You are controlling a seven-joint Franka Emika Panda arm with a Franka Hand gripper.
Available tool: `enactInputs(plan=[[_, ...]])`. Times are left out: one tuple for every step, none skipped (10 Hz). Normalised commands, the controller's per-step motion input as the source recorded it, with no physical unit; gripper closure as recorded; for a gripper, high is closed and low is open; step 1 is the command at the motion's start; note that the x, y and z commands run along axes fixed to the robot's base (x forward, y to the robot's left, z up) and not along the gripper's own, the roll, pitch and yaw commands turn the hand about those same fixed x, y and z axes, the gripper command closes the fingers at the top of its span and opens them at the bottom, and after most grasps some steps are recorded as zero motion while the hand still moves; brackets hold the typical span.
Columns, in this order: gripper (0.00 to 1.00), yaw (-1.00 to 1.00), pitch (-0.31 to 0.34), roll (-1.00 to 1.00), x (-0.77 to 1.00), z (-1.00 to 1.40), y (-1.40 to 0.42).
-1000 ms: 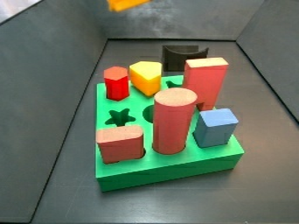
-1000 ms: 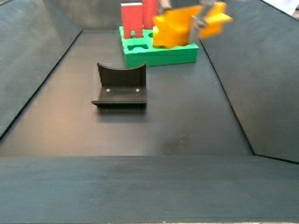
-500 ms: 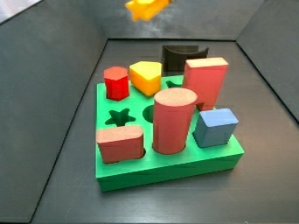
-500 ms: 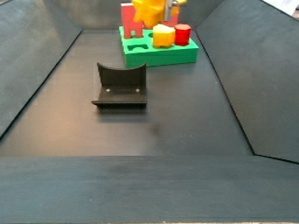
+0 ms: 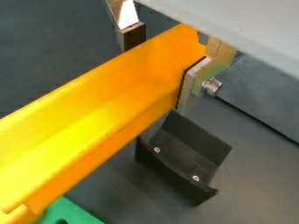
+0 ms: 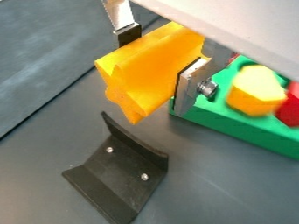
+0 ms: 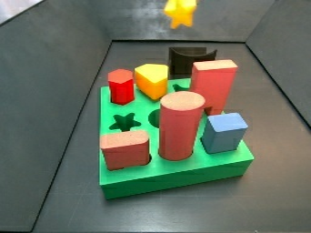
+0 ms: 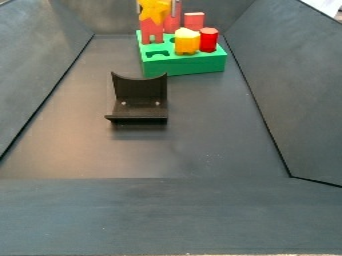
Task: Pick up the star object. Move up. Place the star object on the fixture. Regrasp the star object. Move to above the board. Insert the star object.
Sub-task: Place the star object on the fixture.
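The square bright green board fills the middle of a side view, carrying coloured pegs. The black notched fixture stands on the dark floor, well apart from it. In both wrist views the pincer is clamped on the long orange-yellow star object, held high above the board.

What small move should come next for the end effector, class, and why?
Probably carry on toward the black fixture: the end effector grips the star object in the air, and in a side view it hangs beyond the board's far edge, not above the empty star hole.
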Motion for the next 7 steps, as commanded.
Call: enactInputs(plan=[[1.0, 0.4, 0.068, 0.13, 0.76, 0.01, -0.07], [1.0, 0.17, 0.155, -1.0, 0.37, -0.18, 1.0], [1.0, 0.13, 0.154, -1.0, 0.31, -0.17, 1.0], [1.0, 0.1, 0.155, -1.0, 0.29, -0.14, 1.0], [1.0, 0.08, 0.171, -1.0, 0.24, -0.1, 0.93], [1.0, 0.07, 0.204, -1.0, 0.15, -0.05, 0.68], [1.0, 0.05, 0.221, -1.0, 0.11, -0.03, 0.5]])
